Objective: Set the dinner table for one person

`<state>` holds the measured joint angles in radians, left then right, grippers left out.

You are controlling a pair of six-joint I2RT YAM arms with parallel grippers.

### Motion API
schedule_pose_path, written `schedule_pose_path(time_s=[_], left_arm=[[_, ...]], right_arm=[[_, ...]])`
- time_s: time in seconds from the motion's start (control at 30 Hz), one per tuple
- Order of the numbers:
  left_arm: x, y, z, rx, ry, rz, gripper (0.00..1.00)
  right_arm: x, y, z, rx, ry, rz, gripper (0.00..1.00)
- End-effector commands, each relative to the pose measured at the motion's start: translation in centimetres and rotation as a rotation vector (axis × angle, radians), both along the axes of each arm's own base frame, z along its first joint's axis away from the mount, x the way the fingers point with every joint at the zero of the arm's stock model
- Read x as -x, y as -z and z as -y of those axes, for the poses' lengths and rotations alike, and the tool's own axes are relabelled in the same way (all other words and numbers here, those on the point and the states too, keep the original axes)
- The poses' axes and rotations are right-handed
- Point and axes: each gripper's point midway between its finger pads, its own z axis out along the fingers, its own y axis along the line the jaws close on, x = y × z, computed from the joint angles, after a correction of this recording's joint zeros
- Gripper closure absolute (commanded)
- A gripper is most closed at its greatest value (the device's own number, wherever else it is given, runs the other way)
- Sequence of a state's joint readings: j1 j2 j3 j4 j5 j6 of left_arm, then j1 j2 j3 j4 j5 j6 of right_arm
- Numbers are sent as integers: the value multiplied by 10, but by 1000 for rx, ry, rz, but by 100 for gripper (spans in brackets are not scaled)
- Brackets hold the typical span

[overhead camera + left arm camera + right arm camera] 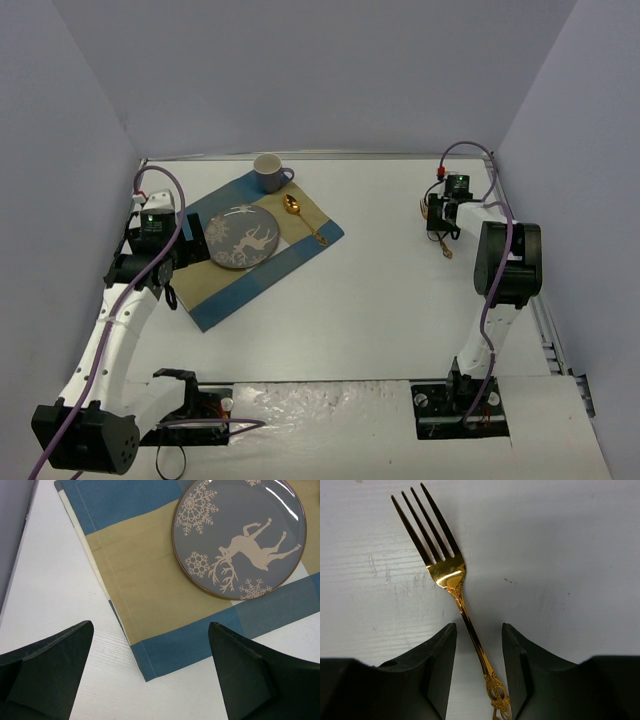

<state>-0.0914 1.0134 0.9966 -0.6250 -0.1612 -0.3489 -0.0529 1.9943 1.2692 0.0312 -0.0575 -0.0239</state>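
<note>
While the left gripper [150, 629] hangs over the near-left corner of the blue-and-tan striped cloth placemat [225, 292], its jaws are spread wide with nothing between them. From its wrist cam you can see one dark finger over bare tabletop and the other over the mat's blue border.

The large flat white matte dinner table [380, 300] fills pretty much the whole floor of the top view, and the mat sits on its left half, turned at an angle. On the mat is a round grey plate with a white reindeer and snowflake print [243, 237], lying flat towards the mat's left side. A small grey cup with a handle [268, 172] stands upright at the mat's far edge. A gold metal spoon [303, 218] lies just right of the plate, bowl pointing away from the arms, not touching the plate as far as I can tell.

Over on the far right, well apart from the mat, the right gripper [479, 630] is down low at a gold metal fork with an ornate handle [447, 572]. That fork lies on bare tabletop, tines pointing away from the fingers [440, 650]. The jaws straddle the handle with a narrow gap on each side, so they're parted and not squeezing it.
</note>
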Motion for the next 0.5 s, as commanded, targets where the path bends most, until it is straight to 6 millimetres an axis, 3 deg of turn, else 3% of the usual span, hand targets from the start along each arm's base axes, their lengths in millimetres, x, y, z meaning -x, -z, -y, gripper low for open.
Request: schedule_pose_path(time_s=[0.0, 0.1, 0.27, 0.37, 0.47], left_arm=[[-8, -18, -2, 1, -8, 65, 3], [-8, -17, -2, 2, -9, 63, 3], [-8, -16, 0, 7, -1, 61, 3], [-9, -16, 1, 12, 3, 58, 3], [-8, -15, 2, 19, 3, 51, 3]], right_arm=[[-15, -11, -8, -30, -53, 45, 66], [-11, -3, -13, -44, -58, 28, 70], [-5, 4, -20, -62, -61, 8, 86], [-3, 0, -30, -66, -80, 12, 98], [-1, -9, -40, -61, -91, 30, 100]])
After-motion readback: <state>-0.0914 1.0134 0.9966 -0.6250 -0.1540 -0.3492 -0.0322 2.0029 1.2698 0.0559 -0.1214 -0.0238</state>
